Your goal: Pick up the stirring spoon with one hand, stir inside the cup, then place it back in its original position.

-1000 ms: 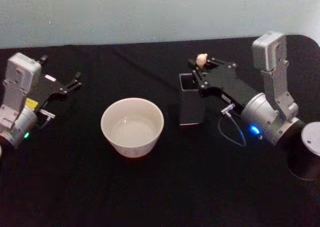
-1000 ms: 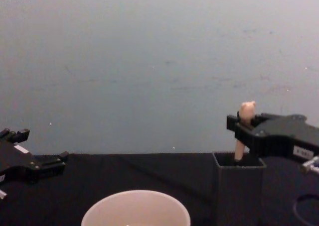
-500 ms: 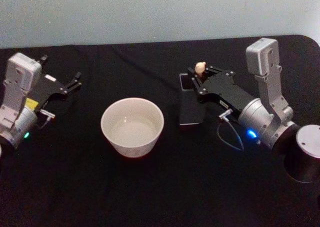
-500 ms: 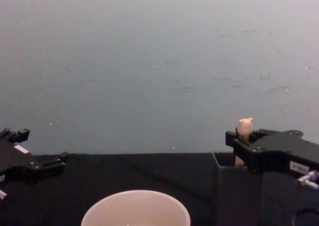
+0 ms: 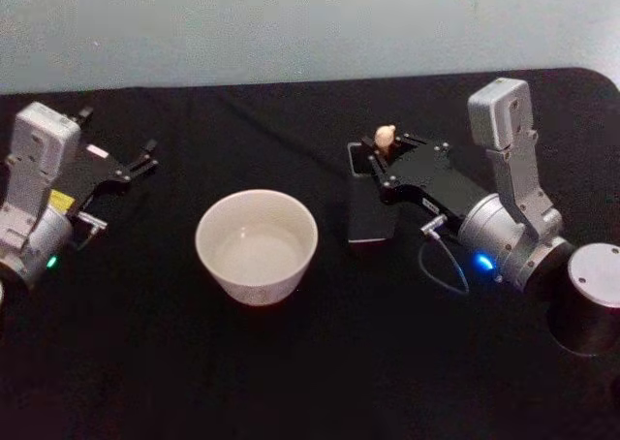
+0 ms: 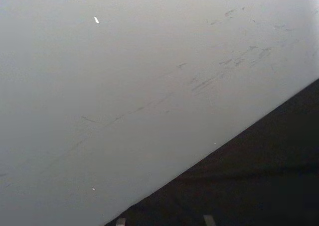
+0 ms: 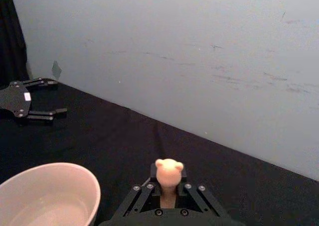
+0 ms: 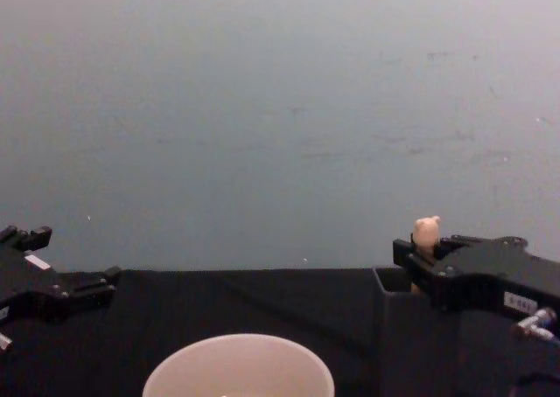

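Observation:
The stirring spoon (image 5: 386, 133) stands upright in the dark box-shaped holder (image 5: 368, 217), its bear head (image 8: 426, 230) poking just above the square mouth. My right gripper (image 5: 384, 155) is shut on the beige handle below the bear head (image 7: 169, 171), low over the holder (image 8: 411, 344). The spoon's neck and bowl are hidden inside. To the holder's left sits the pale round cup (image 5: 257, 246) with a little liquid in it. My left gripper (image 5: 118, 136) rests open at the table's far left, well away from the cup (image 8: 238, 366).
A dark cylinder with a grey top (image 5: 589, 302) stands at the right edge as part of my right arm. A thin cable loop (image 5: 441, 266) hangs from the right wrist. A pale wall (image 8: 280, 117) backs the black table.
My right gripper has come down with the spoon, so the bear head now sits just above the holder's mouth. The left arm has not moved.

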Controlling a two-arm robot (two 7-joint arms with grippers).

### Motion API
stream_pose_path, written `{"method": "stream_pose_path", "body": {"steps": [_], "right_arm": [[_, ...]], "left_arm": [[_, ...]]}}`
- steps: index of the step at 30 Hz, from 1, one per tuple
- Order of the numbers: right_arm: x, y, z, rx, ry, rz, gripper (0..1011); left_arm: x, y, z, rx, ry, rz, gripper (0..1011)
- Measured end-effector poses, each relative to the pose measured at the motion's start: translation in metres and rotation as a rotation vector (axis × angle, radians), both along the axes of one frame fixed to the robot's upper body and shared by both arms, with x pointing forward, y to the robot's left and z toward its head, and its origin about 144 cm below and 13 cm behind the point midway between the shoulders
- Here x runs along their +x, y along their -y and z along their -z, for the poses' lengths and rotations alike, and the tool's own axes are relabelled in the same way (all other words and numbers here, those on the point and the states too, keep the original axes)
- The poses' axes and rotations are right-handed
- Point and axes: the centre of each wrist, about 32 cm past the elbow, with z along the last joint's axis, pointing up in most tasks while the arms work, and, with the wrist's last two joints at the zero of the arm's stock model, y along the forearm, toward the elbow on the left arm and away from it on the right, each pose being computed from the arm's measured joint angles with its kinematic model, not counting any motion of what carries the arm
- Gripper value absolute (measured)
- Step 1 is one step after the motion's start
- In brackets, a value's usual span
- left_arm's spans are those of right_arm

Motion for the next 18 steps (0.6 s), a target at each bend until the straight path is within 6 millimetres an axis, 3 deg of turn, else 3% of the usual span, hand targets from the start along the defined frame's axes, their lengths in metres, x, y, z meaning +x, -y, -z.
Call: {"method": "stream_pose_path", "body": {"steps": [8,18], "right_arm": [[0.0,0.0002,0.0,0.001,0.0,0.0,204],[0.0001,0.0006,-0.0001,0.003,0.0,0.0,484]], "left_arm": [[0.0,0.0,0.0,0.0,0.0,0.0,1001],[0.0,0.0,0.0,0.0,0.0,0.0,1001]]}}
